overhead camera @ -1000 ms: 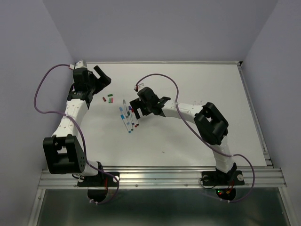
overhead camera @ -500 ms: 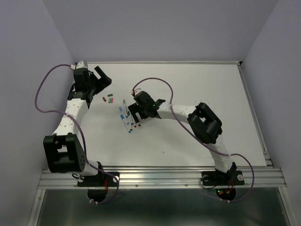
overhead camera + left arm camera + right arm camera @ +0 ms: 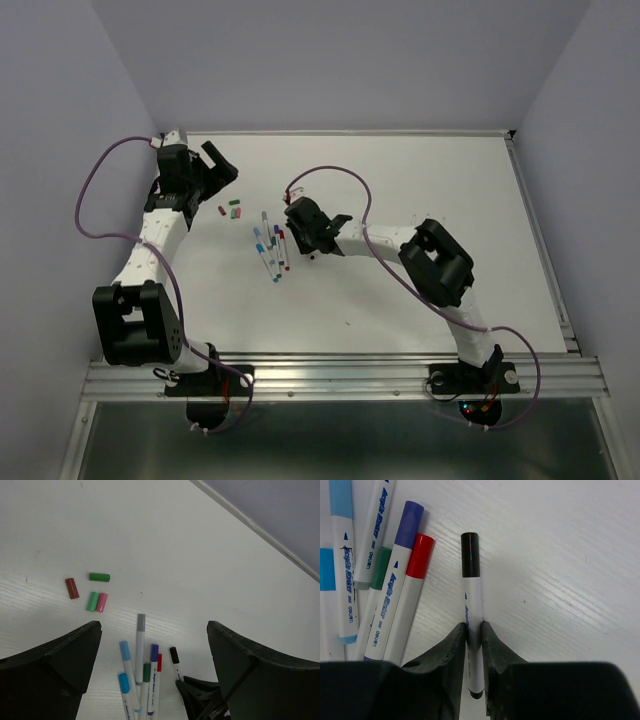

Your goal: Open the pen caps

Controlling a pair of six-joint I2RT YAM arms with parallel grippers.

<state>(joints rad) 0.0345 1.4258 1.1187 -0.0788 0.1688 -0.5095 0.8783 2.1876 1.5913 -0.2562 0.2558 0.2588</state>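
Observation:
Several pens (image 3: 270, 250) lie bunched at mid-table, all with white barrels. My right gripper (image 3: 473, 630) is shut on the barrel of the black-capped pen (image 3: 472, 607), which lies flat on the table. Its black cap (image 3: 470, 555) is on and points away from the fingers. Beside it lie pens with red (image 3: 420, 556), purple (image 3: 409, 525), green (image 3: 381, 567) and light blue (image 3: 341, 497) caps. From above, the right gripper (image 3: 297, 243) sits at the right edge of the bunch. My left gripper (image 3: 154, 627) hangs open and empty, high over the far left (image 3: 215, 165).
Loose caps lie left of the pens: a maroon one (image 3: 72, 588), a dark green one (image 3: 99, 577), and a light green one (image 3: 92, 601) touching a pink one (image 3: 102, 602). The table's far edge (image 3: 260, 530) meets the wall behind.
My right gripper has lowered beside the pen bunch and closed its open jaws on the black-capped pen's barrel. The left arm has stayed put.

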